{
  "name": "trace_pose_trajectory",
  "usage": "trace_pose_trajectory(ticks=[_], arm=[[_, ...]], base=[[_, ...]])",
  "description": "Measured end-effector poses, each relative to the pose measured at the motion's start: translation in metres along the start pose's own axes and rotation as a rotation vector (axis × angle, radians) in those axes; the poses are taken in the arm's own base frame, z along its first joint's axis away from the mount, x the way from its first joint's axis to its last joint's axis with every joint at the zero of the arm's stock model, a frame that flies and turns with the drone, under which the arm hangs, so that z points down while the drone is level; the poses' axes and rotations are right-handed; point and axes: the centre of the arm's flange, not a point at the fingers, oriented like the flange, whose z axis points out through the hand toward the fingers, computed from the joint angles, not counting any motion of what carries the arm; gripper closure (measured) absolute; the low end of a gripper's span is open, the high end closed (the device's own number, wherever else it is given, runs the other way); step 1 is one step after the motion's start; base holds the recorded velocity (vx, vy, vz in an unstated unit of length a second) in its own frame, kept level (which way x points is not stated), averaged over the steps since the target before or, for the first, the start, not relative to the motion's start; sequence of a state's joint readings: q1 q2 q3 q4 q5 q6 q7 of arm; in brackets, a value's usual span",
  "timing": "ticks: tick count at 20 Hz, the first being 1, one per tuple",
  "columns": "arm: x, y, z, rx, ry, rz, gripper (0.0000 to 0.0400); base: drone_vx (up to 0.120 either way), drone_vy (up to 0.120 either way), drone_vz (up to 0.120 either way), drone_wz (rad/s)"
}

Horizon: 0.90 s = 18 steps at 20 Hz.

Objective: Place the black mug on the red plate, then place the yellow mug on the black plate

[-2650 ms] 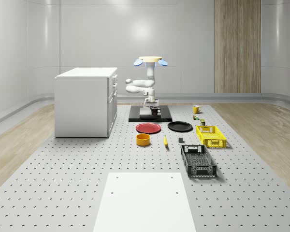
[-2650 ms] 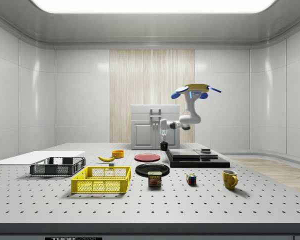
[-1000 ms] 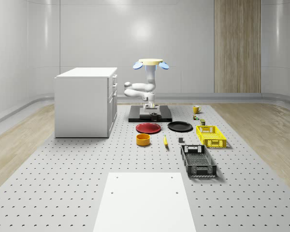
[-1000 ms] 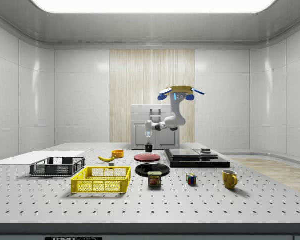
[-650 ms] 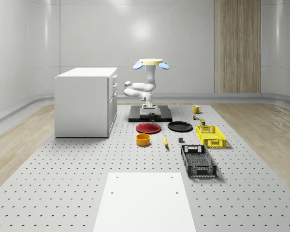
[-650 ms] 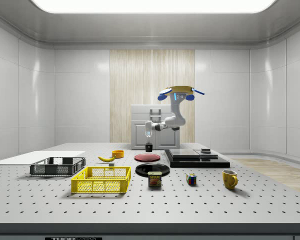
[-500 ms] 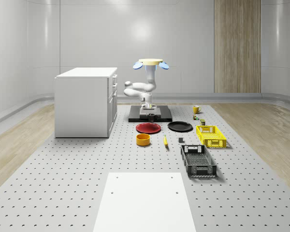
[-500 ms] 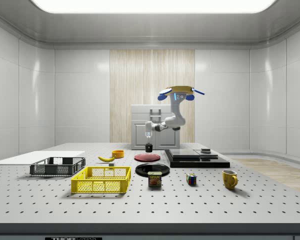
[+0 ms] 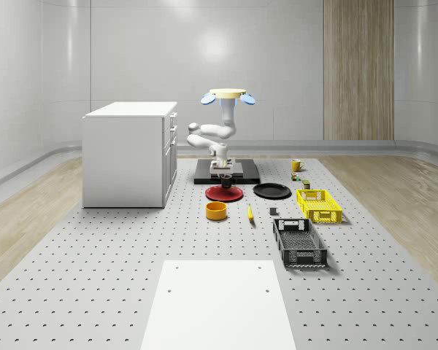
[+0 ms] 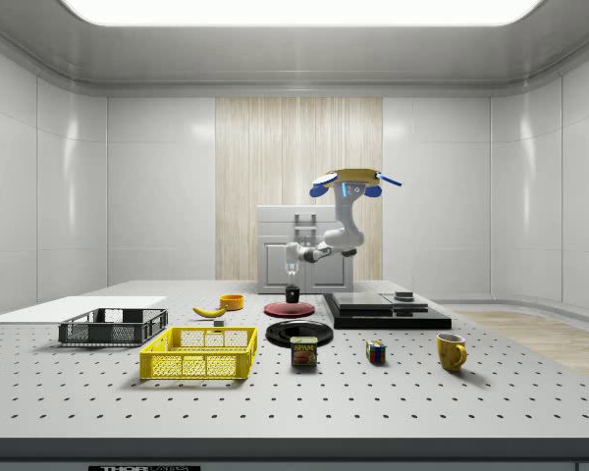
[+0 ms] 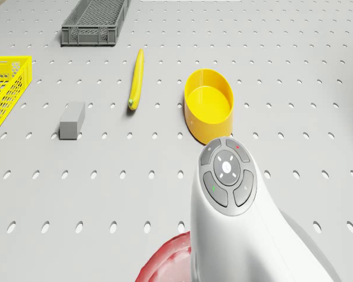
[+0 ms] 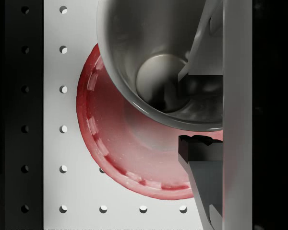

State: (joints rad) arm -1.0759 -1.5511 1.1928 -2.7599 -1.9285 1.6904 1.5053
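Perforated bench [image 9: 95,277] fills a white-walled sim room; landmark is the red plate [image 9: 224,194]. Going near to far in the whole-scene view: white sheet [image 9: 217,302] well in front of the plate, then the grey crate [image 9: 299,242] and yellow crate [image 9: 319,205] off to its right, yellow bowl [image 9: 217,211] and banana [image 9: 250,212] just in front of it. Black mug [image 10: 293,293] is right above the red plate, still in the hand [image 12: 194,108]; the wrist view shows one finger inside the mug and one outside, clamped on the rim wall, plate directly underneath. Can't tell from the side view whether the mug base touches the plate yet, looks just off it or barely seated. Black plate [image 9: 271,191] sits just beside the red plate on the right, black platform [image 9: 248,175] just behind it, white cabinet [image 9: 130,153] off to the left. Drone [image 9: 227,95] hovers above that platform, behind the plate, arm reaching forward and down. Yellow mug [image 9: 296,165] is well behind and right of the plate, untouched. Handling call: mug reads as rigid, light, glossy, so likely slippery; a rim pinch holds it but lets it swing, so set it down flat before letting go. For the yellow one, same rim-wall grip opposite the handle.
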Motion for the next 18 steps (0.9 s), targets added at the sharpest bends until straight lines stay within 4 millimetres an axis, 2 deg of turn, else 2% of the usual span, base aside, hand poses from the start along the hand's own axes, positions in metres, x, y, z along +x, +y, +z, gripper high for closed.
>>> trace_pose_trajectory(ticks=[8,9,11,13,15,18], arm=[[0.008,0.007,0.017,0.0,0.0,0.0,0.029],[0.008,0.008,0.02,0.0,0.0,0.0,0.0267],[0.008,0.008,0.024,0.0,0.0,0.0,0.0162],[0.009,0.009,0.026,0.0,0.0,0.0,0.0098],[0.009,0.009,0.024,0.0,0.0,0.0,0.006],[0.009,0.009,0.016,0.0,0.0,0.0,0.0028]], base=[[0.0,0.0,0.0,0.0],[0.0,0.0,0.0,0.0],[0.0,0.0,0.0,0.0],[0.0,0.0,0.0,0.0],[0.0,0.0,0.0,0.0],[0.0,0.0,0.0,0.0]])
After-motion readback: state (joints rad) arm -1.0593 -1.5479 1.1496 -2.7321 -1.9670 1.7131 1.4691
